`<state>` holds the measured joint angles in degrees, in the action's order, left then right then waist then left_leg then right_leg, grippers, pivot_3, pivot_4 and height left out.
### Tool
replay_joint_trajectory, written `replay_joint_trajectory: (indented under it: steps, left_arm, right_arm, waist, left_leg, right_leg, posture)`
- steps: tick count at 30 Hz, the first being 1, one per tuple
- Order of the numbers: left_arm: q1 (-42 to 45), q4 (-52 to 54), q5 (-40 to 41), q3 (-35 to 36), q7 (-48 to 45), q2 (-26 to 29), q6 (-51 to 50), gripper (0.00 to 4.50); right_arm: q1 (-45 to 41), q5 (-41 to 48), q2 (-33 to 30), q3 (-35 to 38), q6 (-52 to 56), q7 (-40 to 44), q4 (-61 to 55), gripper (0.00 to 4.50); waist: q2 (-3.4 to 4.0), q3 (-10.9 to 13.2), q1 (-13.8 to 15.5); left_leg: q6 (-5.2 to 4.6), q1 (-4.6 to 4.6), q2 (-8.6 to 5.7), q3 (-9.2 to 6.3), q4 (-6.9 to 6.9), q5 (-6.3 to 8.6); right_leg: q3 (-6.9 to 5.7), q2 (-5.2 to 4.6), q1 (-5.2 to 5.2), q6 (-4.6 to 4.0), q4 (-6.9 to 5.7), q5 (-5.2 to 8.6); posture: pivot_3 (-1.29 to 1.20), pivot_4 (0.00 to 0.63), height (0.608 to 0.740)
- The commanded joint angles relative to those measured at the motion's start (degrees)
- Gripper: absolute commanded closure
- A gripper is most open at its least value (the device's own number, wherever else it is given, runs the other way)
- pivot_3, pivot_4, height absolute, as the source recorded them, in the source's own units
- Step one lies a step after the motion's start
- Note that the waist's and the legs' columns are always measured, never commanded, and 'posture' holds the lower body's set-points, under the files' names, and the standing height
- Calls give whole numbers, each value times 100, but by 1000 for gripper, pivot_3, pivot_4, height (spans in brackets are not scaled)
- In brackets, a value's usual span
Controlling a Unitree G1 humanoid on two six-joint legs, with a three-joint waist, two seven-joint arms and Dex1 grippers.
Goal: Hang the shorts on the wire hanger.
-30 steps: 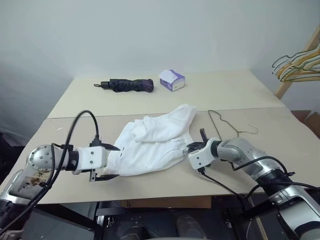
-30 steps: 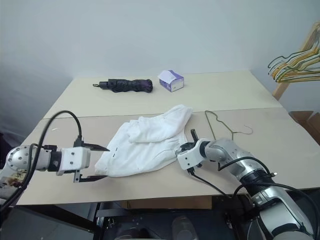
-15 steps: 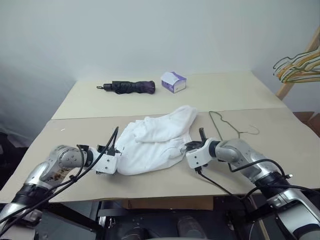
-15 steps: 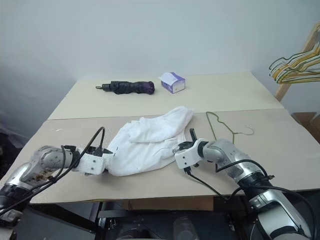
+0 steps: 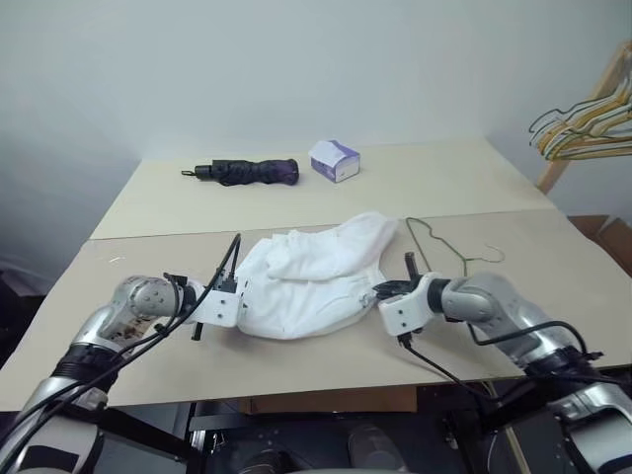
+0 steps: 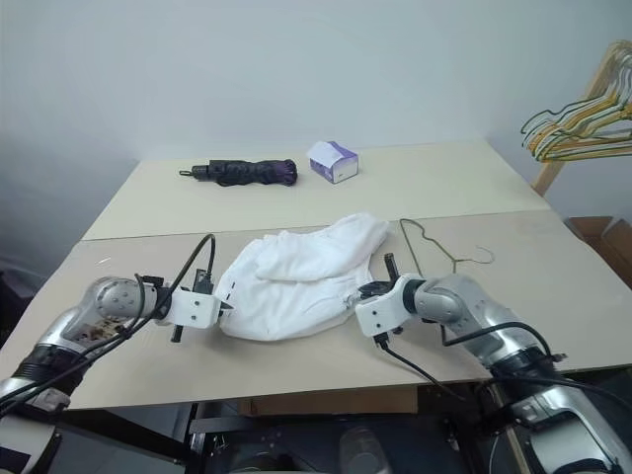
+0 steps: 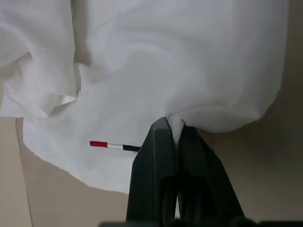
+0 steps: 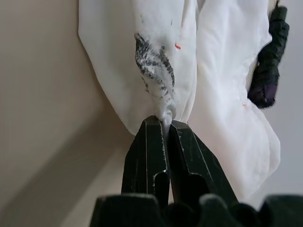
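Note:
The white shorts (image 5: 311, 276) lie crumpled in the middle of the table's near half. My left gripper (image 7: 173, 125) is at their left edge, shut on a pinched fold of the cloth. At the shorts' right edge my right gripper (image 8: 165, 122) is shut on a bunched bit of cloth with dark marks. The thin dark wire hanger (image 5: 434, 242) lies flat on the table just right of the shorts and beyond my right gripper, its hook pointing right.
A folded dark umbrella (image 5: 242, 171) and a white-and-purple tissue box (image 5: 334, 160) sit at the back of the table. A bunch of yellow, tan and dark hangers (image 5: 583, 123) hangs on a wooden rack at far right.
My left gripper, open and short of the shorts a second ago, has moved in and shut on their left edge. My right gripper stays shut on the cloth, drawn slightly to the right.

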<state>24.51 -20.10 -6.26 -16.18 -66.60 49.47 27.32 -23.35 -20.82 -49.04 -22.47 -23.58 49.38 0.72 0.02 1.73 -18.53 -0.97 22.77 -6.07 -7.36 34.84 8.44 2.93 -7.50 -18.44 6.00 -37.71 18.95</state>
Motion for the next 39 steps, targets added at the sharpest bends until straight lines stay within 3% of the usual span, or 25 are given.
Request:
replay_joint_trajectory:
  steps: [1, 5, 8, 11, 15, 16, 18, 20, 22, 25, 29, 33, 36, 39]
  left_arm:
    - [-100, 553, 1134, 417, -882, 404, -206, 4459]
    - [-167, 909, 1781, 570, -1578, 739, -609, 4459]
    - [77, 827, 1744, 687, -1250, 457, -826, 4459]
    - [1033, 124, 1493, 782, -642, -119, -1054, 4459]
    - [2836, -1584, 654, 789, 839, -808, -981, 4459]
    - [3422, -2135, 417, 802, 1497, -976, -995, 4459]
    - [4639, -3227, -227, 791, 3579, -1326, -1068, 4459]
    - [5615, -4076, -878, 659, 5593, -1482, -1117, 4459]
    - [6099, -4558, -1246, 566, 6739, -1519, -1034, 4459]
    - [6519, -4849, -1173, 804, 7368, -1532, -795, 4459]
    - [6260, -4725, -1145, 792, 6978, -1438, -126, 4459]
    - [5137, -3931, -1148, 541, 5910, -1123, 826, 4459]
    - [3880, -2756, -609, 611, 4767, -928, 876, 4459]
    - [2334, -944, -125, 729, 3943, -714, 223, 4459]
  right_arm:
    - [154, 1753, -496, 355, 145, 1188, -992, 4500]
    - [92, 3103, -1174, 529, 619, 2433, -1452, 4500]
    - [-331, 3293, -803, 615, 915, 2416, -1132, 4500]
    - [-1180, 2948, -71, 688, 1038, 1938, -149, 4500]
    - [-2786, 1408, 923, 757, 801, -148, 1843, 4500]
    - [-3319, 967, 1122, 765, 827, -1054, 2467, 4500]
    - [-4398, 356, 1519, 931, 1010, -3031, 3642, 4500]
    - [-5095, 100, 1746, 1144, 714, -4515, 4430, 4500]
    - [-5395, 62, 1858, 1271, 343, -5167, 4850, 4500]
    - [-5429, -150, 1806, 1277, -528, -5888, 5089, 4500]
    - [-4973, -254, 1642, 1076, -1304, -5517, 5271, 4500]
    - [-4212, -316, 1363, 735, -2235, -4674, 5282, 4500]
    - [-3688, -253, 1164, 470, -2837, -3908, 5214, 4500]
    - [-3194, -151, 1068, 246, -3243, -3177, 5194, 4500]
  waist:
    - [0, 0, -49]
    - [0, 1, -128]
    - [-2, 0, -138]
    - [-8, 3, -107]
    - [-20, 13, -120]
    - [-19, 12, -125]
    - [-22, 17, -141]
    - [-25, 20, -152]
    - [-29, 21, -175]
    - [-31, 18, -249]
    - [-32, 19, -313]
    - [-32, 19, -366]
    - [-32, 20, -414]
    - [-30, 19, -514]
  left_leg:
    - [0, 7, 1, -1, 1, 0]
    - [3, 4, 5, -6, 1, 2]
    - [11, -6, 15, -7, 1, 7]
    - [11, -3, 15, -13, 1, 7]
    - [8, 6, -11, -26, 13, 1]
    - [-25, 12, -12, -30, 12, -20]
    - [-35, 18, -12, -35, 3, -24]
    - [-25, 96, -26, -38, 3, -33]
    - [-18, 122, -27, -43, -15, -38]
    - [-23, 144, -31, -22, -12, -33]
    - [-47, 144, -96, -7, -8, -19]
    - [-82, 138, -125, 9, 25, -51]
    - [-85, 48, -123, 8, 11, -57]
    - [-86, 36, -116, 3, 4, -55]
  right_leg:
    - [0, -1, -5, 0, 1, 0]
    - [-5, -6, 2, 0, 3, 1]
    - [-7, -5, 12, -3, 9, 3]
    - [-17, -5, 11, -8, 10, 5]
    - [-34, -4, 8, 0, 12, -2]
    - [-38, -4, 2, 0, 12, -3]
    - [-45, -6, -11, -11, 2, -9]
    - [-40, -17, -82, -20, -37, -15]
    - [-40, -21, -122, -22, -55, -16]
    - [-42, -41, -167, -11, -112, -10]
    - [-42, -96, -169, 24, -125, 11]
    - [-40, -120, -137, 23, -117, 10]
    - [-46, -120, -42, 36, -92, 18]
    - [-51, -116, -24, 42, -73, 22]
  posture:
    - [-324, 0, 740]
    - [-324, 0, 740]
    - [-323, 0, 740]
    - [-313, 0, 740]
    - [-310, 0, 740]
    - [-310, 0, 740]
    - [-300, 0, 740]
    - [-299, 0, 740]
    - [-301, 0, 740]
    - [-309, 0, 740]
    - [-312, 0, 740]
    - [-312, 0, 740]
    - [-298, 0, 740]
    - [-287, 0, 740]
